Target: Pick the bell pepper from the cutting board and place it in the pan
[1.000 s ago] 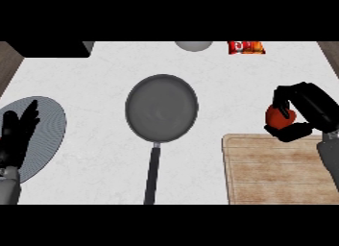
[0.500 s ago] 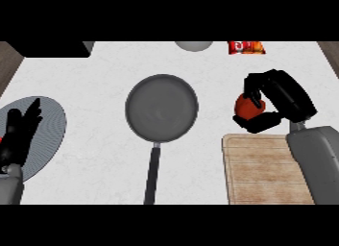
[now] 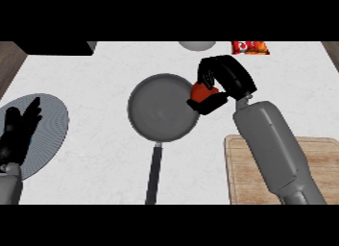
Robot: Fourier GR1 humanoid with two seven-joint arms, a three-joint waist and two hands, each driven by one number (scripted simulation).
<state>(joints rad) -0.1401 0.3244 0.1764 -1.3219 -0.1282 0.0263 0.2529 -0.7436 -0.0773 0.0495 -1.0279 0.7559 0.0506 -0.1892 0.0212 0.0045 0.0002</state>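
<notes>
The right hand [image 3: 228, 77], fingers curled round the red bell pepper [image 3: 199, 91], hangs over the right rim of the pan [image 3: 161, 111], whose bare centre lies just left, mid-frame.

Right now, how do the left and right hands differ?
The right hand is curled round the red bell pepper; the left hand holds nothing, fingers straight. The right hand hangs at the right rim of the pan; the left hand rests over the grey plate at the view's left. Both are black.
</notes>
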